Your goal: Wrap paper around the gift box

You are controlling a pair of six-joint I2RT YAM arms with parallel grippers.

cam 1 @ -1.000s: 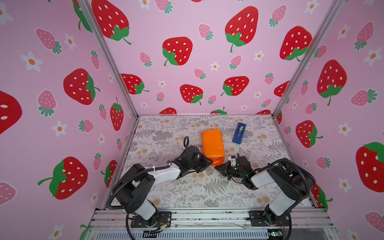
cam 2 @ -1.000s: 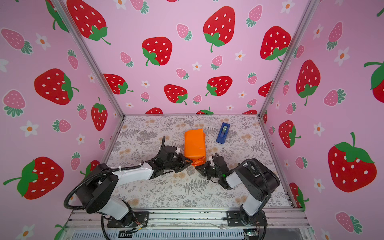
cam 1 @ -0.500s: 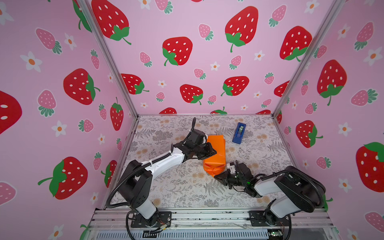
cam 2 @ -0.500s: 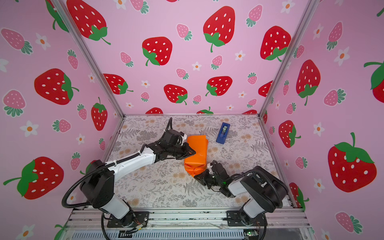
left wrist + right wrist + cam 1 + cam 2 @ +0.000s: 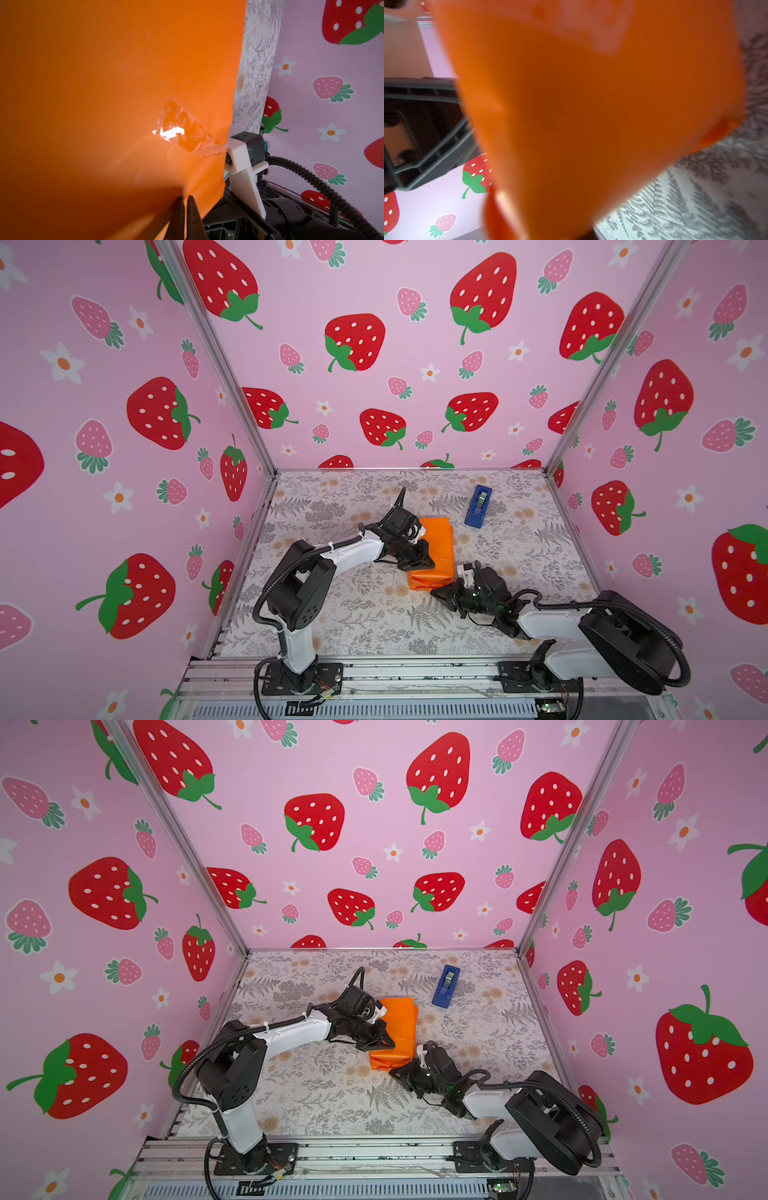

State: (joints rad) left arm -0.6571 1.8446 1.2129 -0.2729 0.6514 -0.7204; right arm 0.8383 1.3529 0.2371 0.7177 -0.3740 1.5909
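Near the frame centre, the paper (image 5: pixel 439 541), folded as a parcel on the worktop (image 5: pixel 353 614), lies under the tips of the closed left gripper (image 5: pixel 424 562) and is touched at its lower end by the closed right gripper (image 5: pixel 439 593).

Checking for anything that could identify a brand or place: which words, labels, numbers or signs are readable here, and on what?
No readable text anywhere.
The paper: plain orange, no print.
The tape dispenser: no label legible.
The black wrist housing: one tiny mark, too small to read.
The walls and the table covering: pictures only, no lettering.
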